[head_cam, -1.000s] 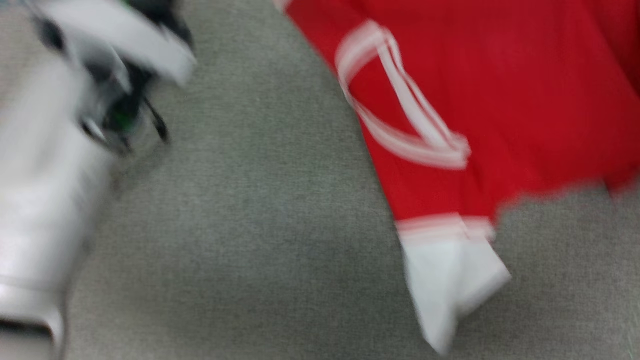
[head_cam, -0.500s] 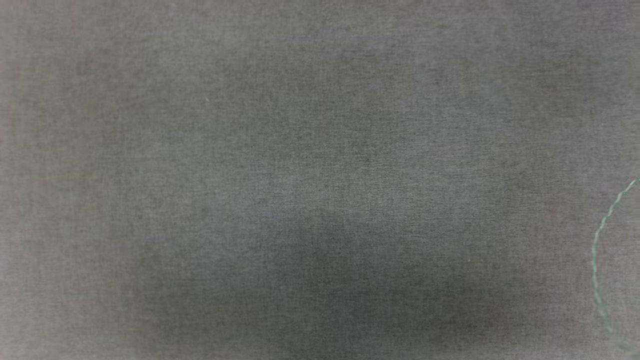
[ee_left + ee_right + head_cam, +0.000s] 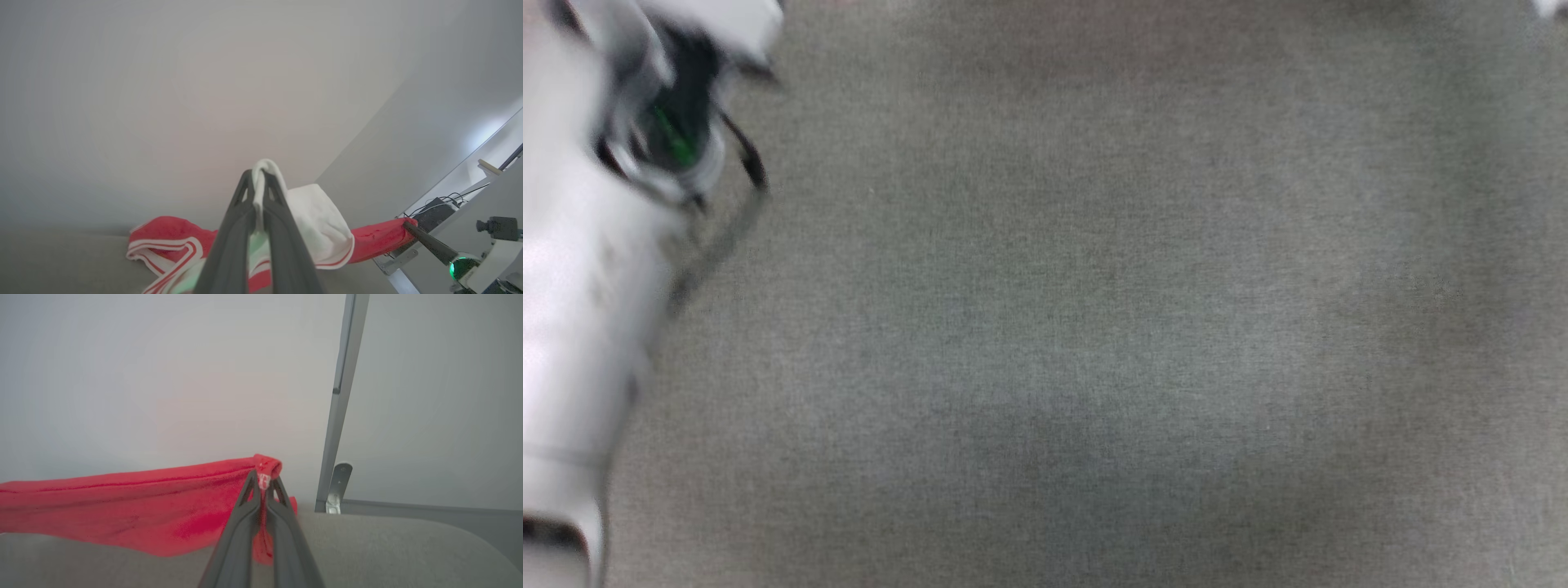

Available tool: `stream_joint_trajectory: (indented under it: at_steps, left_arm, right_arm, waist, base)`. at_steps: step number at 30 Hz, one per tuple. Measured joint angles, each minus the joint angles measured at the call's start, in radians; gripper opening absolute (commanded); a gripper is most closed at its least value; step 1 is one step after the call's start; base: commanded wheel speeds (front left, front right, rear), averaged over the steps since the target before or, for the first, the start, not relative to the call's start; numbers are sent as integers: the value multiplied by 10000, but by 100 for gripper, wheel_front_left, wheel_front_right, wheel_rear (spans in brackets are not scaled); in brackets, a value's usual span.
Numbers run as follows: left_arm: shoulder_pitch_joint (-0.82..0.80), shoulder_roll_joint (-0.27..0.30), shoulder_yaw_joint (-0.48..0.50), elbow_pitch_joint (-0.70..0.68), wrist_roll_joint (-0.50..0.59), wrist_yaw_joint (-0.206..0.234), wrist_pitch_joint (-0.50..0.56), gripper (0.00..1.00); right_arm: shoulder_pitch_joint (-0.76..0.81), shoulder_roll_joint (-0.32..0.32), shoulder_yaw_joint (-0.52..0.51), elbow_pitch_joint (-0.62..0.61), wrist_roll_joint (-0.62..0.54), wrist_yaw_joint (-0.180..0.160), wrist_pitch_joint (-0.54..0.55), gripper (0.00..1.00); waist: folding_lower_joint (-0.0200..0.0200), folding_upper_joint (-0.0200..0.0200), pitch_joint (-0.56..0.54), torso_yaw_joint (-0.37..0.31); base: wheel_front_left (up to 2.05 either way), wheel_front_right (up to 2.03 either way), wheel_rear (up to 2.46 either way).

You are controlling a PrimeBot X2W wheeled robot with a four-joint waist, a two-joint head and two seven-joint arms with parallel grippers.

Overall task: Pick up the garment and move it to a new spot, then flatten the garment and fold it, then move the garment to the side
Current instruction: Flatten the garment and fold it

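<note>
The garment (image 3: 171, 232) is a red T-shirt with a white sleeve (image 3: 318, 220) and striped collar. It hangs stretched between my two grippers above the grey surface. In the left wrist view my left gripper (image 3: 257, 176) is shut on a bunch of the white sleeve fabric. That view also catches my right gripper's dark finger (image 3: 429, 241) at the garment's far red end. In the right wrist view my right gripper (image 3: 264, 478) is shut on a red edge of the garment (image 3: 122, 498), which runs off to the left. My pale left forearm (image 3: 580, 286) is blurred in the head view.
A grey cloth-covered surface (image 3: 1094, 327) lies under the arms. A grey metal post (image 3: 341, 396) with a bracket (image 3: 338, 486) stands past its far edge, before a pale wall. Dark equipment with cables (image 3: 437, 208) sits at the right of the left wrist view.
The head view has changed: a second ago it had the garment at its right, half a second ago bare grey surface, now the surface and my left forearm.
</note>
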Motion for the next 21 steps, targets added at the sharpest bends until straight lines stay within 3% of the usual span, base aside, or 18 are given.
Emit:
stream_joint_trajectory:
  at_steps: [10,17,21]
  left_arm:
    - [5362,719,119,-3402,-1641,0,-1174,0]
    - [8579,1252,439,-5852,-1693,238,-1406,0]
    - [10136,1444,830,-7156,-1565,598,-1444,0]
  right_arm:
    - [4286,-1822,957,-3536,2533,-2,698,0]
    - [6863,-2976,878,-5593,3181,-2,907,0]
    - [8140,-3386,577,-6635,3271,0,1043,0]
  waist:
    - [0,0,-976,-92]
    - [0,0,-1657,-196]
    - [0,0,-1900,-311]
  base:
    - [0,0,0]
    - [0,0,0]
    - [0,0,0]
